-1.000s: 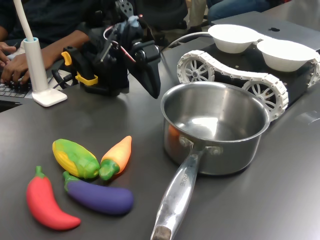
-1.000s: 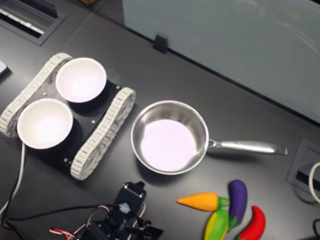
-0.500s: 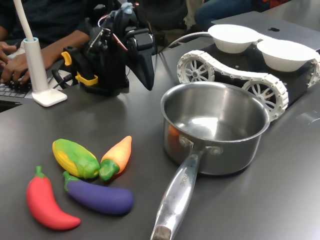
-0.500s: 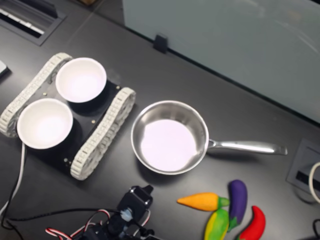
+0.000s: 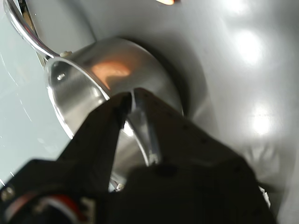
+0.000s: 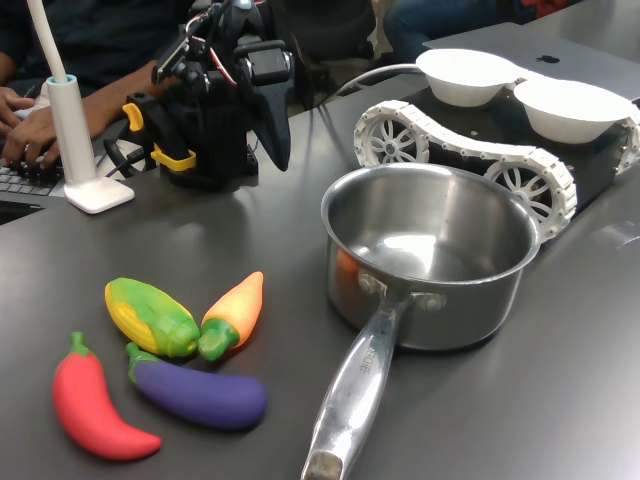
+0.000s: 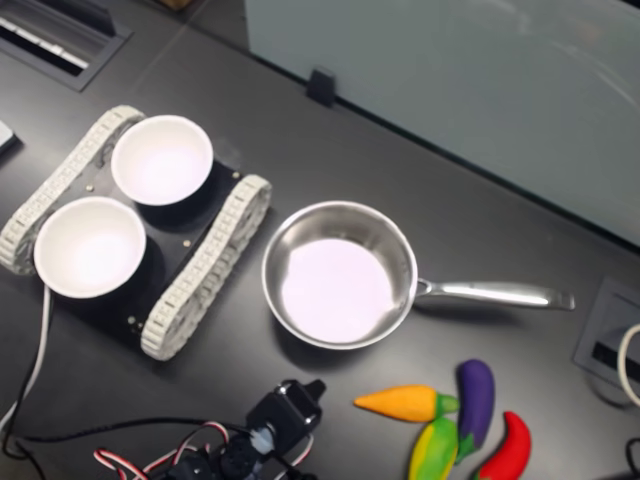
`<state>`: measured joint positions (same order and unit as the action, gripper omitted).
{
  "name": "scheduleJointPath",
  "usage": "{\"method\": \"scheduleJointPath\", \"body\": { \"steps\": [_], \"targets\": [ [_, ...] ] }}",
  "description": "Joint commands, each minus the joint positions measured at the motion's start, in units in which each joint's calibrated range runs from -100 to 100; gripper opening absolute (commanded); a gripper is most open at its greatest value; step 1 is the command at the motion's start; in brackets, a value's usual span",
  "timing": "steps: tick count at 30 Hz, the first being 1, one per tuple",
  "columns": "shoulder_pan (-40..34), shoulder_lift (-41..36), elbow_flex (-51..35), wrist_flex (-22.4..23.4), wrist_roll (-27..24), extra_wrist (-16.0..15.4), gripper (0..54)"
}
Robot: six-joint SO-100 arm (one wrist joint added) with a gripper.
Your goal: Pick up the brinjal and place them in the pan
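Wrist view looks down the length of the gripper: its two dark jaws meet at the tips with only a thin pale sliver between them, so they read as closed together and hold nothing. Directly beyond those tips sits the pan, its steel wall curved toward the camera and its handle running away from the tool. That wall carries an orange reflection, probably of the carrot toy lying beside it.

From the first exterior view the gripper hangs above the table, point downward, close to the arm's own base and touching nothing. The pan stands near it and is empty. The toy vegetables lie farther out from the tool, grouped beside the pan's handle: the corn toy and carrot toy first, then the brinjal on its side behind them, with the red chili toy just beyond it. The brinjal's stem end touches the corn.

Since the brinjal lies flat among the others, I judge the tool must open and come down from above. Farthest behind the pan, the tracked chassis carries two white bowls.
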<state>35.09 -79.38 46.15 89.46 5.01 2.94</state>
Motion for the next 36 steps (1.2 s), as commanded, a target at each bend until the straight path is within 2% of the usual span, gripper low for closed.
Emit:
{"method": "scheduleJointPath", "body": {
  "steps": [1,9,21,36],
  "targets": [
    [2.2,4.1,-5.6,-5.4,-0.5,1.1,0.1],
    [8.8,9.7,-5.8,-12.1,0.3,1.3,0.1],
    [13.9,15.5,-8.8,-16.5,1.8,1.3,0.8],
    [20.0,19.5,-7.5,-23.5,2.7,1.2,2.7]
  ]
}}
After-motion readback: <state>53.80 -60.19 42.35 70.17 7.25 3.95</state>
